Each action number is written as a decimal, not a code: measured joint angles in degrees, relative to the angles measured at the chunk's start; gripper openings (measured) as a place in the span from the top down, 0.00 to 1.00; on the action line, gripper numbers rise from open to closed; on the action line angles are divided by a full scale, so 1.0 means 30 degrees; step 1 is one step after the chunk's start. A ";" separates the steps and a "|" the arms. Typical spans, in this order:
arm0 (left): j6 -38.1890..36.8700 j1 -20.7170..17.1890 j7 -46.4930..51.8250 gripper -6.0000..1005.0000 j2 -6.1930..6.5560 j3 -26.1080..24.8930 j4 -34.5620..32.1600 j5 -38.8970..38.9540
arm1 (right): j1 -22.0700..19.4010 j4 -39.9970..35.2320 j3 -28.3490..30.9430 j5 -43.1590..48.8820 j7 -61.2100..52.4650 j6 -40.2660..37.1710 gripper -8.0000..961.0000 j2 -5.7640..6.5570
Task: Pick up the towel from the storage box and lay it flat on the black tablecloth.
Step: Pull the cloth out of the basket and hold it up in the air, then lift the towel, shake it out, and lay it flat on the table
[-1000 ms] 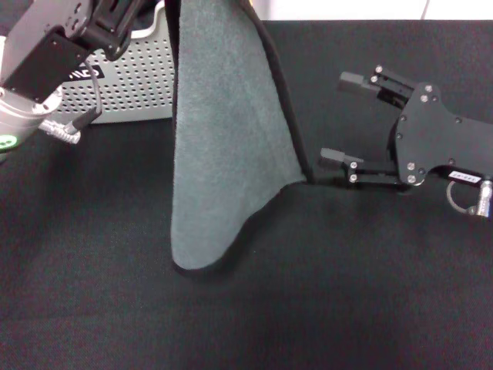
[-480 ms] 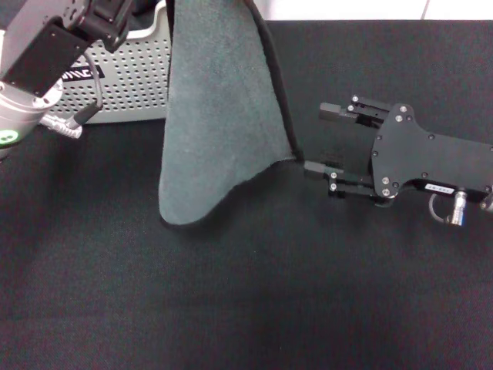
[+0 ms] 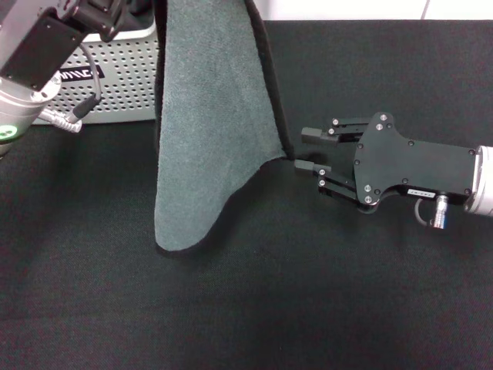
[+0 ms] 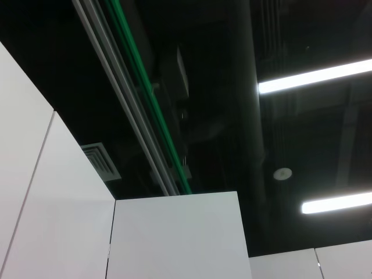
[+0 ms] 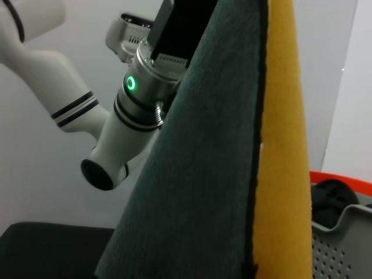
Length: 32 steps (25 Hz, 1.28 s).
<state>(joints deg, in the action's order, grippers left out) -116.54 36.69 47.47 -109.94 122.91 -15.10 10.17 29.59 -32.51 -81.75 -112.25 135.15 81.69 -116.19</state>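
The towel point(image 3: 208, 131) hangs in front of me as a long grey-green sheet, its upper end running out of the head view at the top, its rounded lower corner hanging free above the black tablecloth point(image 3: 254, 308). The black hem runs down the edge facing my right side. In my right wrist view the towel point(image 5: 203, 174) fills the foreground, plush green face beside its yellow reverse, hem between them.

My left gripper point(image 3: 96, 15) is up at the top corner of the head view, right beside the hanging cloth. Its fingertips lie beyond the picture's edge, so whether it is clamped on the towel I cannot tell. My left wrist camera sees only ceiling and white panels.

My right gripper point(image 3: 308, 149) is held level well above the tablecloth, fingers parted, tips at the towel's hemmed edge where the cloth folds outward. Nothing sits between the fingers; whether the lower one touches the hem I cannot tell.

The storage box point(image 3: 115, 85) stands behind, beside my left arm, its perforated wall half covered by the towel. Through the right wrist camera the storage box point(image 5: 343, 244) shows dark fabric point(image 5: 331, 203) inside and an orange edge point(image 5: 343, 177) behind it.
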 joint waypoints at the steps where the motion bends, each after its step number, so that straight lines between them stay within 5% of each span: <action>1: 0.0000 0.0000 0.0000 0.98 0.0000 0.0000 0.0000 0.0000 | 0.0001 0.0000 -0.0068 0.0000 0.0002 -0.0026 0.57 0.0000; 23: -0.0001 -0.0832 -0.0003 0.98 -0.0031 -0.0014 -0.0024 -0.0193 | -0.0523 -0.1266 -0.0727 0.0126 -0.0062 -0.0849 0.99 0.0036; 32: 0.0022 -0.3212 0.1103 0.98 0.0060 -0.1739 0.0646 -0.0139 | -0.3649 -0.8343 -0.0303 0.0147 -0.3519 -0.0753 0.99 0.0632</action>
<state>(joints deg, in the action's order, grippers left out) -116.47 27.05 50.78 -109.76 117.69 -13.16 9.76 18.65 -57.54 -82.66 -111.81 124.59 79.43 -114.29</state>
